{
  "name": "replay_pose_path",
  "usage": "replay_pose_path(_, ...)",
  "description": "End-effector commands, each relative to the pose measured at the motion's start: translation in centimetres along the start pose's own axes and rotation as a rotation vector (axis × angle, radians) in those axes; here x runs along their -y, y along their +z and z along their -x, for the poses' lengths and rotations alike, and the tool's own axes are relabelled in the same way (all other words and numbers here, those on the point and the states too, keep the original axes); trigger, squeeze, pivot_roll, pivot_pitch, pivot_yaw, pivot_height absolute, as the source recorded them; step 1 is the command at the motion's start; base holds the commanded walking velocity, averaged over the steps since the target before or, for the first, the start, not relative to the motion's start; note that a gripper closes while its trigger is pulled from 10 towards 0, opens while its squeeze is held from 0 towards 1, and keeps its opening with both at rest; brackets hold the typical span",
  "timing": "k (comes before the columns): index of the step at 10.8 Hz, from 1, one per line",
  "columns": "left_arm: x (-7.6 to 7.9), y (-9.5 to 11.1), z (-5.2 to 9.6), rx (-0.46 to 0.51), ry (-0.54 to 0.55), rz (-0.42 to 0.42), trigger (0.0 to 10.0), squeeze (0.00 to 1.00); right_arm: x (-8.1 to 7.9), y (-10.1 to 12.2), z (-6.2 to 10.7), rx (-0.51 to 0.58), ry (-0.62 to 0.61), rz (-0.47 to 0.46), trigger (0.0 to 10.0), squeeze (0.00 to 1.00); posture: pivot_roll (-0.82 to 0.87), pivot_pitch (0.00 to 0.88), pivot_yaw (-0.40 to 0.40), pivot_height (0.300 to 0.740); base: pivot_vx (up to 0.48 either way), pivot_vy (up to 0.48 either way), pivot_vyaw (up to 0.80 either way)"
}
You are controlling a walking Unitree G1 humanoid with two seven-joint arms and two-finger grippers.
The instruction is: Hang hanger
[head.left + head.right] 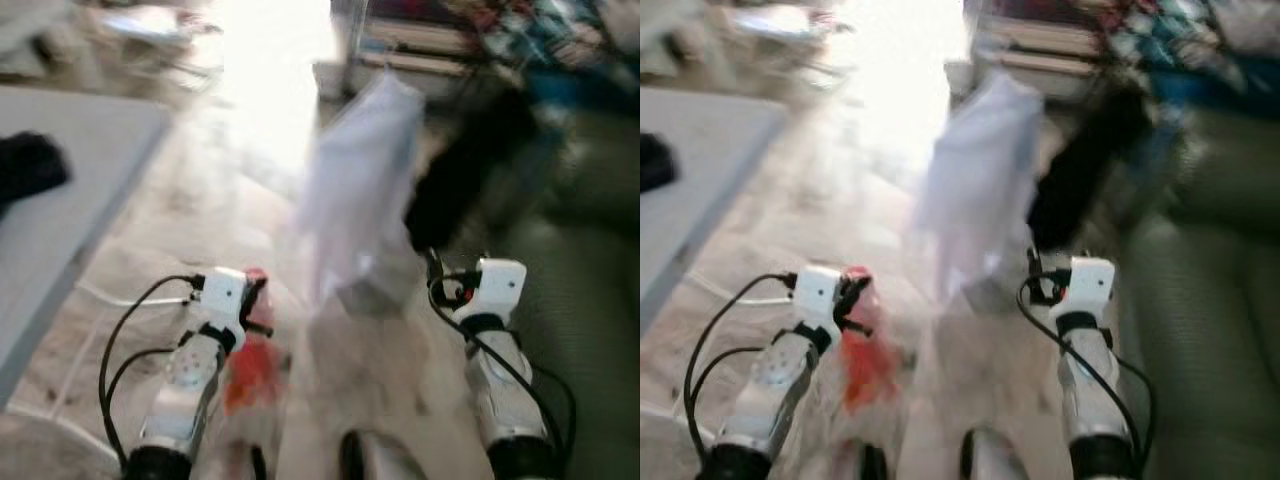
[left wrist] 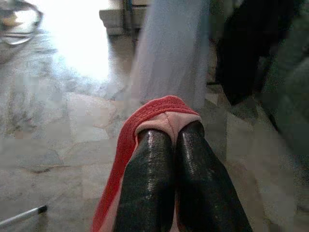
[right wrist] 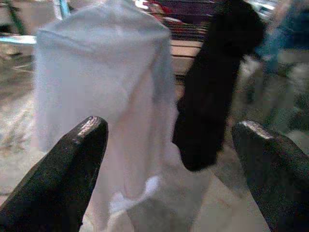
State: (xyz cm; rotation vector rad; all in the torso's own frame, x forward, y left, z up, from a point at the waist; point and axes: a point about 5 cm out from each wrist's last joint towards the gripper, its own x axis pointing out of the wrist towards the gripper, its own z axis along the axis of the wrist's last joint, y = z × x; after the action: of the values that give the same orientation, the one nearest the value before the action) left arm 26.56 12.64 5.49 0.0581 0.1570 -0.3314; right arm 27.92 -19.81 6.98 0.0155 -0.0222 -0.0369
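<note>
Left eye view is blurring over a pale marble floor (image 1: pixel 200 190) that is filling the middle of the frame, with a grey-white table (image 1: pixel 70 190) running down the left edge and a dark green sofa (image 1: pixel 590 290) taking up the right side. A dark bundle (image 1: pixel 30 165) is lying on the table at the far left. Just right of centre, a white garment (image 1: pixel 360 190) is hanging upright, and a black garment (image 1: pixel 460 180) is hanging just beside it on the right; both seem to be suspended from a rack near the top, though the blur is hiding any hanger. Lower left of the frame, the left gripper (image 2: pixel 176 130) is pinching its two black fingers (image 2: pixel 149 183) tight together on a red and pink cloth (image 2: pixel 145 116), which is draping down beside them. Lower right, the right gripper (image 3: pixel 169 145) is holding its fingers spread wide with nothing between them, pointing toward the white and black garments.
</note>
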Motion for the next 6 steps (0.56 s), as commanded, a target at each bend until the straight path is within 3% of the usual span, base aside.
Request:
replay_pose_path(1,0.64,0.64,-0.16,0.032,-0.02,-0.015,10.0,0.0,0.65,-0.08,0.21,-0.01,-0.019,0.005,10.0,0.0,-0.01,0.153,-0.018,0.74,0.0,0.0,-0.8)
replay_pose_path(4,0.79,0.82,0.11,0.054,-0.037,0.005,10.0,0.0,0.64,0.06,0.09,-0.005,-0.018,0.006,10.0,0.0,-0.01,0.159,-0.022,0.74,0.0,0.0,-0.7)
replay_pose_path(6,0.92,0.91,0.14,0.061,-0.051,0.006,10.0,0.0,0.63,0.12,0.07,-0.002,-0.021,0.007,10.0,0.0,-0.01,0.162,-0.018,0.74,0.0,0.0,0.0)
